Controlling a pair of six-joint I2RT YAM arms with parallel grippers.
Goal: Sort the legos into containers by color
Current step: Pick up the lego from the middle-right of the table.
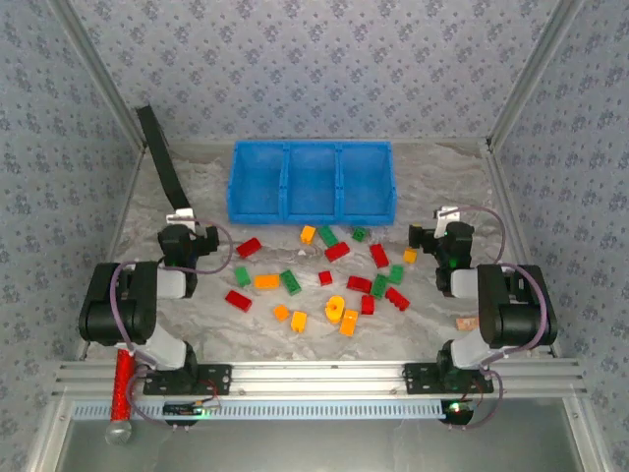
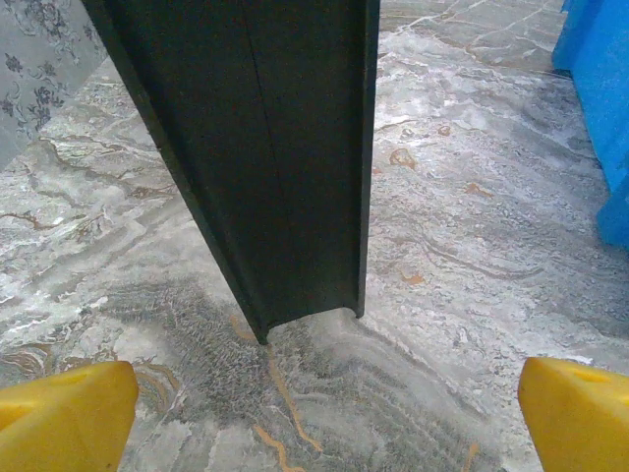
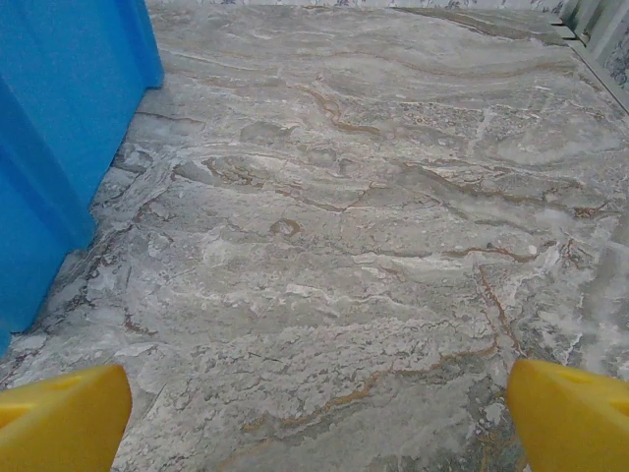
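Note:
The legos (image 1: 324, 275) lie scattered on the marble table between the two arms: red, green and orange-yellow bricks, such as a red one (image 1: 249, 247) at the left and an orange one (image 1: 266, 281). Behind them stands the blue tray of containers (image 1: 312, 182), its three compartments showing bare blue floor. My left gripper (image 1: 182, 221) is left of the pile and stands open (image 2: 324, 433) over bare table. My right gripper (image 1: 447, 218) is right of the pile, also open (image 3: 319, 423) with nothing between its yellow fingertips (image 3: 575, 413). The tray's wall (image 3: 59, 118) is on its left.
A dark flat bar (image 1: 162, 157) leans at the back left, right in front of the left gripper (image 2: 265, 147). A red glittery cylinder (image 1: 123, 388) lies on the near frame rail. A small tan scrap (image 1: 469, 322) sits by the right arm's base. Patterned walls enclose the table.

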